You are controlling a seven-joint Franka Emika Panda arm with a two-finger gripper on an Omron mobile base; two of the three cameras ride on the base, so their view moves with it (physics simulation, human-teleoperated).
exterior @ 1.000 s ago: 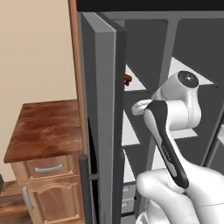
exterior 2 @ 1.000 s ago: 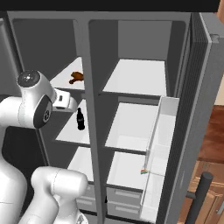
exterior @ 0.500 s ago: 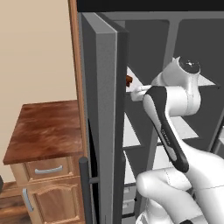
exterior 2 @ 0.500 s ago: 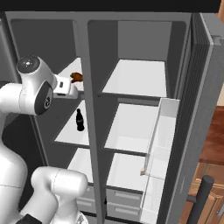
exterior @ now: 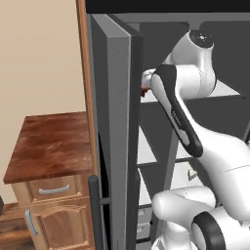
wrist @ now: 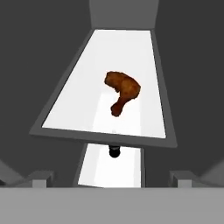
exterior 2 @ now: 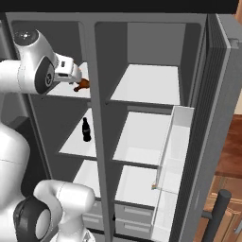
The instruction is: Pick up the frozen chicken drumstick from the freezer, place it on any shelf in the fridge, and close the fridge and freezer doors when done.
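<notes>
Drumstick: the frozen chicken drumstick (wrist: 122, 91) lies flat on the top white shelf (wrist: 70, 105) of the freezer (exterior 2: 47, 123), near the shelf's middle, nothing touching it. In the right base view its brown end (exterior 2: 82, 84) pokes out just past the arm's hand.
Axis: in hand view the long axis runs diagonal, thick meaty end toward upper left/centre, thin bone end toward lower left, w/ a slight curve. The bone end points toward the shelf's front edge.
Gripper: the gripper (wrist: 112, 177) sits above the shelf front, looking down on the drumstick; 2 finger tips (wrist: 39, 178) stand far apart at the bottom corners of hand view, jaws wide, nothing between them. No contact.
Arm: white arm reaches up into the freezer's top bay; wrist is level w/ the top shelf in both base views.
Bottle: 1 black bottle (exterior 2: 86, 130) stands upright on the 2nd freezer shelf, directly below; its base (wrist: 114, 151) shows past the top shelf's front edge.
Fridge: the fridge (exterior 2: 146, 123) stands open, white shelves bare but for a small item on a lower one, grey drawers at the bottom.
Doors: freezer door (exterior: 114, 127) swung open, seen edge-on at left; fridge door (exterior 2: 212, 132) open at right, clear-white bin (exterior 2: 172, 165) on its inside.
Side: wooden cabinet (exterior: 49, 180) stands left of the freezer door.
</notes>
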